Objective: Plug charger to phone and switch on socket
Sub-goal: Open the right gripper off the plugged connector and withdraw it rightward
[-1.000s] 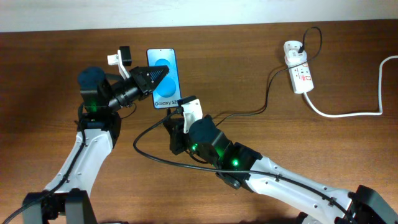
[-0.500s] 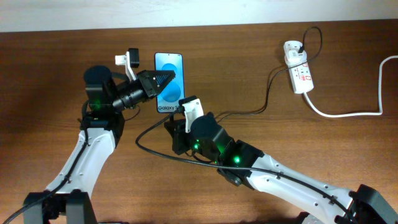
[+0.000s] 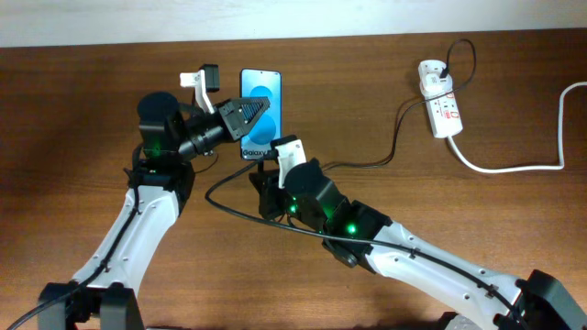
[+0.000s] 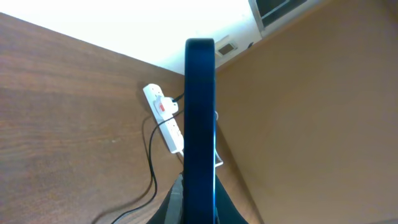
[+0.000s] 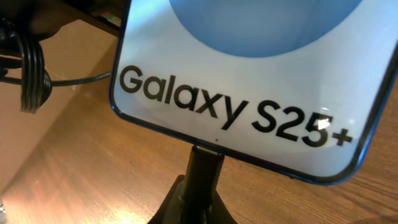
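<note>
change: phone (image 3: 261, 87) is now more right and farther back than a moment ago | left gripper (image 3: 252, 115): jaws squeezed on phone | right gripper (image 5: 199, 186): has followed, jaws squeezed on charger (image 5: 205, 163), tip touching phone's bottom edge | means: plug looks nearly in, can't tell how deep; socket (image 3: 440, 105) far right, switch not pressed yet
</note>
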